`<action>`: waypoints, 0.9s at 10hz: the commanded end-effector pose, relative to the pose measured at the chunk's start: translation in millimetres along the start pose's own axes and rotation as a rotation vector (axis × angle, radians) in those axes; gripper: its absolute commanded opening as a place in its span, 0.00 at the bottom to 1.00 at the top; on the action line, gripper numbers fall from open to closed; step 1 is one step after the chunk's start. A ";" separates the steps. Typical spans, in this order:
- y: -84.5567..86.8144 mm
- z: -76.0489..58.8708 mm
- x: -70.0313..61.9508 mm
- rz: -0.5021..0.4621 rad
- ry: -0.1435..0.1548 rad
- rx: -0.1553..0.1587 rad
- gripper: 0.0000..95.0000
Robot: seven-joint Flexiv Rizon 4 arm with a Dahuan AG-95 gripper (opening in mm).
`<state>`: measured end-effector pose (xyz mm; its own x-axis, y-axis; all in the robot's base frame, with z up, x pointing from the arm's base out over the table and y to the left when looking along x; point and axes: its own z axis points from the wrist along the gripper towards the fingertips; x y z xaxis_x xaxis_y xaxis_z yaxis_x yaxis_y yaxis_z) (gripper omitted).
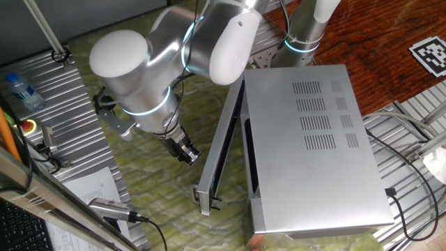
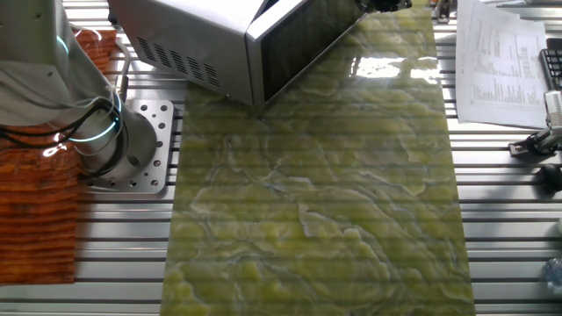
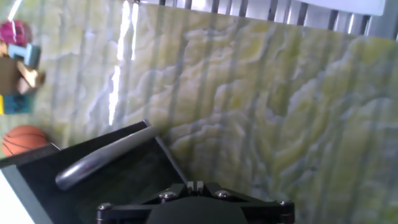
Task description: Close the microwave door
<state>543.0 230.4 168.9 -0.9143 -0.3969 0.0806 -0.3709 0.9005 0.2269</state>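
Note:
The microwave (image 1: 313,139) is a large silver-grey box with vent slots on top, at the right in one fixed view and at the top left in the other fixed view (image 2: 184,35). The microwave door (image 1: 219,150) stands partly open, swung out at a shallow angle, latch tabs at its free end. Its dark outer face (image 2: 307,44) shows in the other fixed view. In the hand view the door (image 3: 124,177) is dark with a silver handle bar (image 3: 106,158). My gripper (image 1: 188,153) is shut and empty, just left of the door's outer face, fingertips (image 3: 196,185) together close to it.
A green marbled mat (image 2: 316,202) covers the table in front of the microwave. The arm's base (image 2: 97,140) stands left of it. A water bottle (image 1: 21,90), a red button (image 1: 28,127) and papers (image 2: 500,61) lie at the edges. Cables (image 1: 404,181) run right of the microwave.

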 end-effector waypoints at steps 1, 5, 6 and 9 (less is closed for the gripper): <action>17.7 2.0 -4.3 -0.057 -0.092 -0.247 0.00; 44.6 6.6 -8.4 -0.019 -0.102 -0.277 0.00; 52.4 6.7 -7.1 -0.019 -0.102 -0.285 0.00; 71.5 6.5 -1.6 -0.015 -0.103 -0.299 0.00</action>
<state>519.3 292.1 178.0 -0.9164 -0.3971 -0.0505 -0.3578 0.7559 0.5483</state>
